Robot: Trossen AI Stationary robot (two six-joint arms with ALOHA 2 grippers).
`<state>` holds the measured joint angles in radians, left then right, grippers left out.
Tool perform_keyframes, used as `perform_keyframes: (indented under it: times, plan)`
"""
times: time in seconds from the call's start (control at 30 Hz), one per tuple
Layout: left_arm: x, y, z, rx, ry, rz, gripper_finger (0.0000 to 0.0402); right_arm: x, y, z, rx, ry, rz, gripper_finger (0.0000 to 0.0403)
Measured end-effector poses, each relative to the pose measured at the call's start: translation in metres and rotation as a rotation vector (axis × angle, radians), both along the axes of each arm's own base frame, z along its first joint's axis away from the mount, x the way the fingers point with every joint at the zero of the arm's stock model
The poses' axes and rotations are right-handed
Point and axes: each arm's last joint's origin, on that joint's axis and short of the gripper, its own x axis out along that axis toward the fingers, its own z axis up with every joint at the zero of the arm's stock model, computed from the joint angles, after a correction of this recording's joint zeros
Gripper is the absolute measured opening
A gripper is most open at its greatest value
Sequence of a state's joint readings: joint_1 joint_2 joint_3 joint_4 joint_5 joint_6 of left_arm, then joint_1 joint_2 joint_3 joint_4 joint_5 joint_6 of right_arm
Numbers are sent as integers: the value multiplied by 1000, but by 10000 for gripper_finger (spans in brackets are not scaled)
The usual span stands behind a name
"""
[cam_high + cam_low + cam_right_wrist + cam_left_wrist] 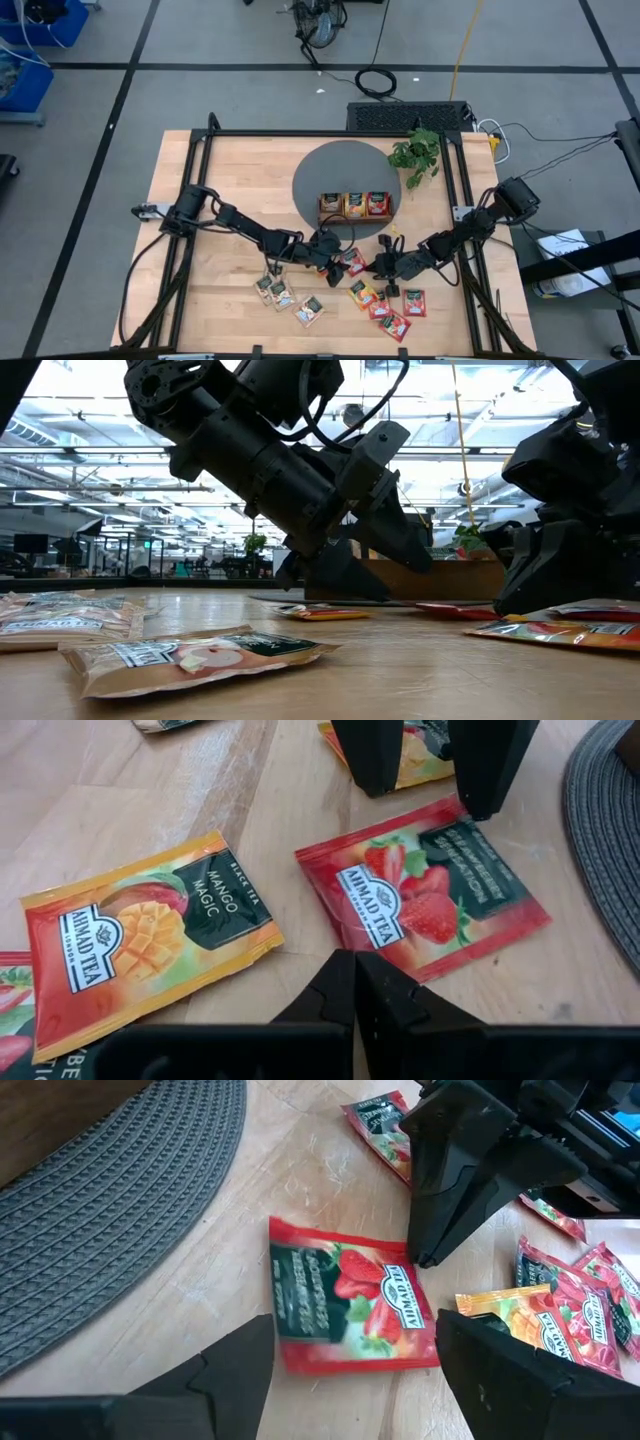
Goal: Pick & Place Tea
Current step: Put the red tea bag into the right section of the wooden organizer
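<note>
We see the left gripper (337,257) low over the wooden surface (240,180), its jaws spread wide on either side of a red strawberry sachet (345,1308) that lies flat on the wood; the fingers (225,1380) stand beside the sachet's edges and hold nothing. Facing it from the other side, the right gripper (388,266) has its two fingers pressed together, empty, with the tips just short of that same red sachet. Just beside it lies an orange mango sachet (145,955), flat on the wood. More red sachets (400,312) are scattered near the front of the surface on the right side, and three pale sachets (283,295) lie in a loose group on the left side toward the front edge. Behind both grippers, a wooden tray (354,206) sits on a round grey mat (330,170), with a sachet showing in each of its three compartments: pale, orange and red. A small green plant (418,155) stands at the mat's far right edge.
</note>
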<state>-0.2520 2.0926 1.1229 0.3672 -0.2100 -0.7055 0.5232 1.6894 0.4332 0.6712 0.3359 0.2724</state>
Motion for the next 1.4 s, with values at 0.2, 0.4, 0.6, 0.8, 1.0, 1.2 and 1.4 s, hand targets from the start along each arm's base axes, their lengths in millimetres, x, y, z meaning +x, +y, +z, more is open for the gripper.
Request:
perform_keyframes:
  times: [0.2,0.4,0.6,0.8,1.0,1.2,1.4]
  plan:
    - [0,-2,-4,-3,-3,-2,273,0,0,-1,1,0,-1,0]
    - [2,-3,-13,-21,-1,6,273,6,-2,-18,11,15,-28,0]
    - [3,-3,-15,-29,-7,9,273,13,-10,-35,91,65,5,0]
    - [3,-3,-15,-17,-3,-7,270,15,-11,-37,102,87,12,0]
    - [0,2,-11,-37,61,-109,239,14,-11,-38,118,98,-4,0]
    - [-9,13,2,-56,187,-144,220,13,-12,-39,115,104,-5,0]
    - [-13,8,3,-50,211,-160,220,13,-12,-39,115,104,-6,0]
